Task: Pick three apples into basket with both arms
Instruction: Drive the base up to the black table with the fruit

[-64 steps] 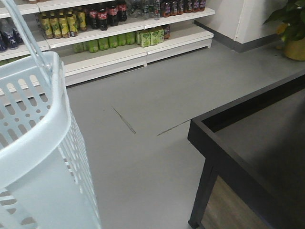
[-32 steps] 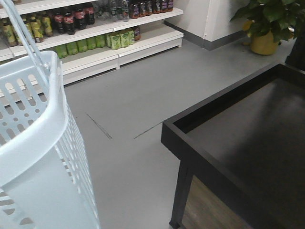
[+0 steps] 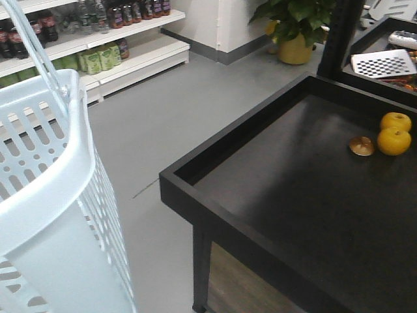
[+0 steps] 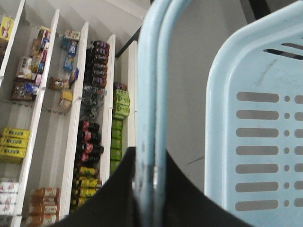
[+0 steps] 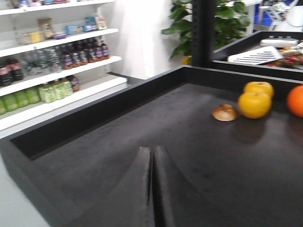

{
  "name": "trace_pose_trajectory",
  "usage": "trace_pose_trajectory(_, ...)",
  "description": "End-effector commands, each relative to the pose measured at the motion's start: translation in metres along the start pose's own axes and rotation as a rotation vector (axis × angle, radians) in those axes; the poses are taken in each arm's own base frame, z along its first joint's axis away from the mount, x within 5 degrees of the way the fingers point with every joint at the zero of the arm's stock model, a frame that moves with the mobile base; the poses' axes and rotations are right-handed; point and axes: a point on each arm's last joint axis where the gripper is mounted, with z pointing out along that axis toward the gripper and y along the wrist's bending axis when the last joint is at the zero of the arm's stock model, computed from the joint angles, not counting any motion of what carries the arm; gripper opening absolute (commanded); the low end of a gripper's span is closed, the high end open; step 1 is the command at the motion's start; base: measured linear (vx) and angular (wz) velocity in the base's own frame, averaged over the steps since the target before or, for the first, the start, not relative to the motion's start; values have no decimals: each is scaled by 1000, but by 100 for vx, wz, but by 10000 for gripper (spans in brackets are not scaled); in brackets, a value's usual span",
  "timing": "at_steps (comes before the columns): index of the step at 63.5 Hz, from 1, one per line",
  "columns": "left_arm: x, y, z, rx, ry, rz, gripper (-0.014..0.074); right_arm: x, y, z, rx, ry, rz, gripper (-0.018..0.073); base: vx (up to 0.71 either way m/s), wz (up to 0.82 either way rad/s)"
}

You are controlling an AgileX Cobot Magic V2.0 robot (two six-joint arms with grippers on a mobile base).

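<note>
The pale blue basket [image 3: 58, 195] hangs at the left of the front view, its thin handle [image 3: 32, 49] rising out of frame. In the left wrist view my left gripper [image 4: 150, 177] is shut on that handle [image 4: 154, 94], with the slotted basket wall [image 4: 260, 118] to its right. My right gripper [image 5: 152, 153] is shut with nothing in it, low over the black table [image 5: 118, 142]. The apples are in view.
The black rimmed table [image 3: 293, 182] holds two yellow fruits [image 3: 394, 141], a small brown round thing [image 3: 361, 146] and an orange [image 5: 296, 100]. Drink shelves [image 3: 98, 52] stand behind at left. A potted plant [image 3: 293, 45] and a white perforated tray [image 3: 384, 63] are at the back right.
The front view has swung right: the shelves slid off to the left and the black table with its fruits has come into view. The basket stays in the same place in frame.
</note>
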Motion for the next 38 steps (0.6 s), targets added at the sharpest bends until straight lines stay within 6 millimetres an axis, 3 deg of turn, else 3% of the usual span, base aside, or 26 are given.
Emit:
trace_pose_trajectory(1, -3, 11, -9, -83, -78, -23, -6, -3, 0, 0, -1, -74, -11, -9, 4, -49)
trace_pose_trajectory(38, -5, 10, -7, -75, -77, -21, -6, -3, 0, 0, -1, -74, -11, -9, 6, -53)
